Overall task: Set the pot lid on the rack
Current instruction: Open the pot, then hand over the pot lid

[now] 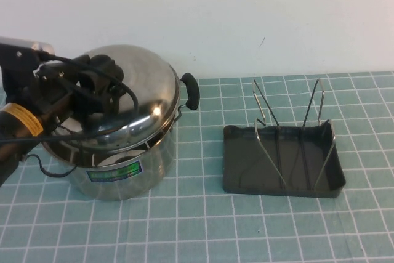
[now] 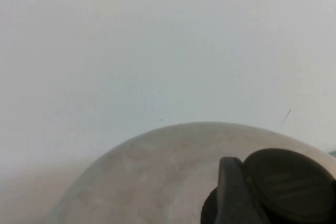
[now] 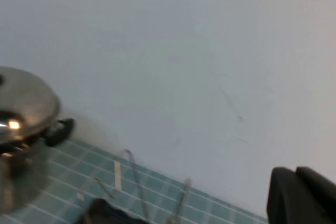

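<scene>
The shiny domed pot lid (image 1: 148, 87) is tilted over the two-handled steel pot (image 1: 123, 170), with its left side raised off the rim. My left gripper (image 1: 101, 84) is shut on the lid's black knob (image 2: 291, 184); one finger (image 2: 231, 195) presses against the knob's side in the left wrist view. The dark grey rack (image 1: 246, 173) with upright wire loops (image 1: 308, 127) stands empty on the right. My right gripper (image 3: 302, 195) is out of the high view; its wrist view shows its fingers together, held in the air with nothing in them.
A green gridded mat (image 1: 197, 226) covers the table and a white wall (image 1: 246, 10) stands behind. The pot's black side handle (image 1: 191, 90) points toward the rack. The right wrist view shows the lid (image 3: 26, 103) and the rack's wires (image 3: 134, 179) from afar.
</scene>
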Robot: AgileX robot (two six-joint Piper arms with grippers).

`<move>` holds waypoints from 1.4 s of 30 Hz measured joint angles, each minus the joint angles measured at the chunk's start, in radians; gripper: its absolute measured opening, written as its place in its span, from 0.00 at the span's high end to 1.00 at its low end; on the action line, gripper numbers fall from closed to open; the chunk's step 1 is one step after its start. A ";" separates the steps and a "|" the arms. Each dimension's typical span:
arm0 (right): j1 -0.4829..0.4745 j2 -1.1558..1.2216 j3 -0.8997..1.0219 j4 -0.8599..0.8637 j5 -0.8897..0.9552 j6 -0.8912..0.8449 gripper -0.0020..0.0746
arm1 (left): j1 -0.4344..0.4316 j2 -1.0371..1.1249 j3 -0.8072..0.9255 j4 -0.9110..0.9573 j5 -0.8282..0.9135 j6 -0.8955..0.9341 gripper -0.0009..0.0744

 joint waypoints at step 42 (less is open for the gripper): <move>0.110 0.519 -0.163 0.972 0.573 -0.284 0.34 | 0.000 -0.527 -0.008 0.003 -0.364 -0.354 0.55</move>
